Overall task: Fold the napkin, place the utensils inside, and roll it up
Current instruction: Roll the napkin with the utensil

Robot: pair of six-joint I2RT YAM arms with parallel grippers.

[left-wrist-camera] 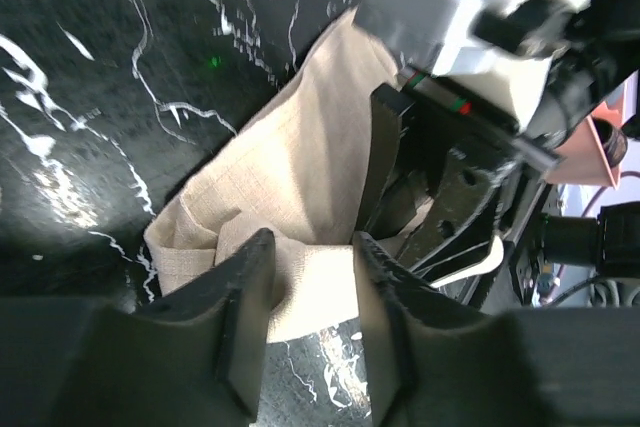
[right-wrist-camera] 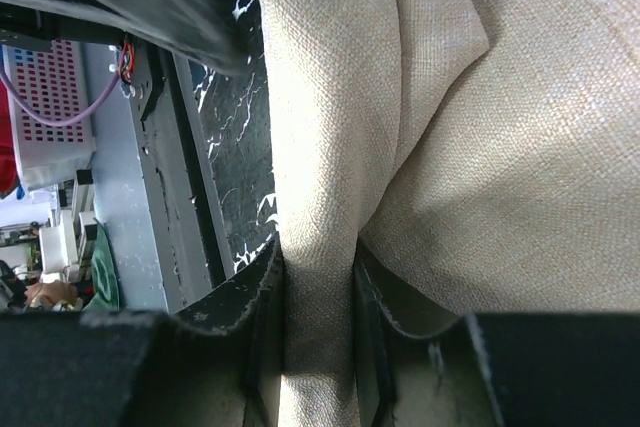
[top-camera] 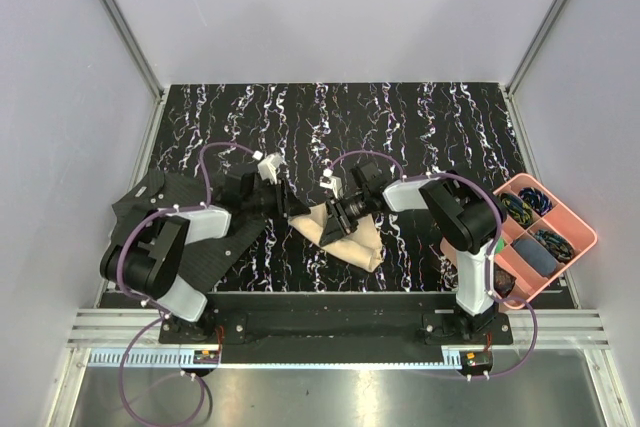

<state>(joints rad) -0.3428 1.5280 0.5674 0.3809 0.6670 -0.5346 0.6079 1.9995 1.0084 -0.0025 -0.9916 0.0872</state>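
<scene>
The beige napkin (top-camera: 352,241) lies bunched in a loose roll on the marbled table, between the two arms. My right gripper (top-camera: 338,215) reaches in from the right and is shut on a thick rolled fold of the napkin (right-wrist-camera: 480,147), with cloth filling the gap between its jaws (right-wrist-camera: 318,267). My left gripper (top-camera: 298,211) comes in from the left. Its fingertips (left-wrist-camera: 312,247) stand on either side of the napkin's near edge (left-wrist-camera: 290,167) and press into the cloth. The right gripper's black body (left-wrist-camera: 450,177) sits close behind that edge. The utensils are hidden.
A pink tray (top-camera: 590,238) with small coloured items stands at the table's right edge, beside the right arm's base. A black mat (top-camera: 160,192) lies under the left arm at the left. The table's front rail (right-wrist-camera: 150,207) runs close to the napkin.
</scene>
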